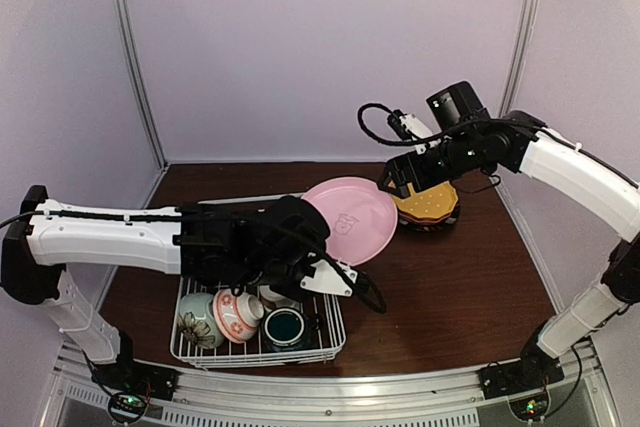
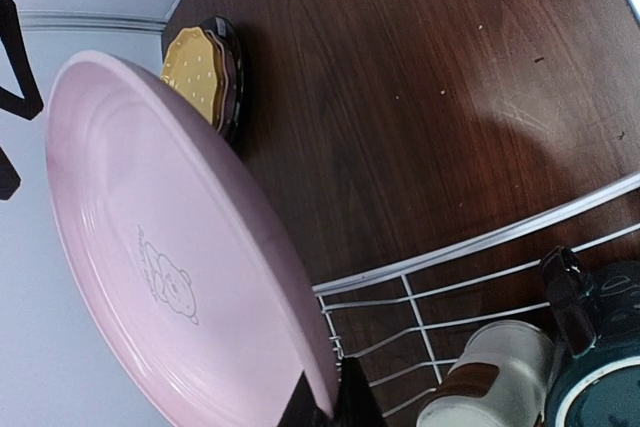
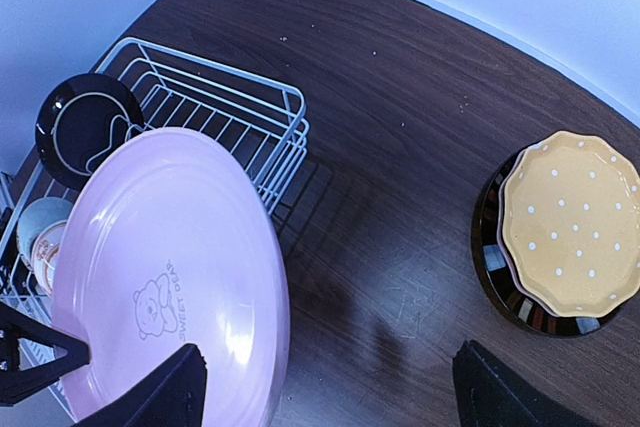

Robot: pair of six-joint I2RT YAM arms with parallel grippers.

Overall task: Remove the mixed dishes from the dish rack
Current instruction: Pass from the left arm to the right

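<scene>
Pink plate, top view: pink plate (image 1: pixel 352 219) tilted over the rack's (image 1: pixel 330 332) right edge; left claw (image 1: pixel 322 255) clamped on its rim.
Plate face, left wrist: glossy, ringed, small bear print.
Right claw, right wrist: right claw (image 3: pixel 330 387) spread wide, empty, near yellow dotted plate (image 3: pixel 575 222).

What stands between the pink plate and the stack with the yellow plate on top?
Nothing lies on the table between them. But the open right gripper hangs above that stretch, close to both the pink plate and the yellow plate, so it may block the way.
</scene>
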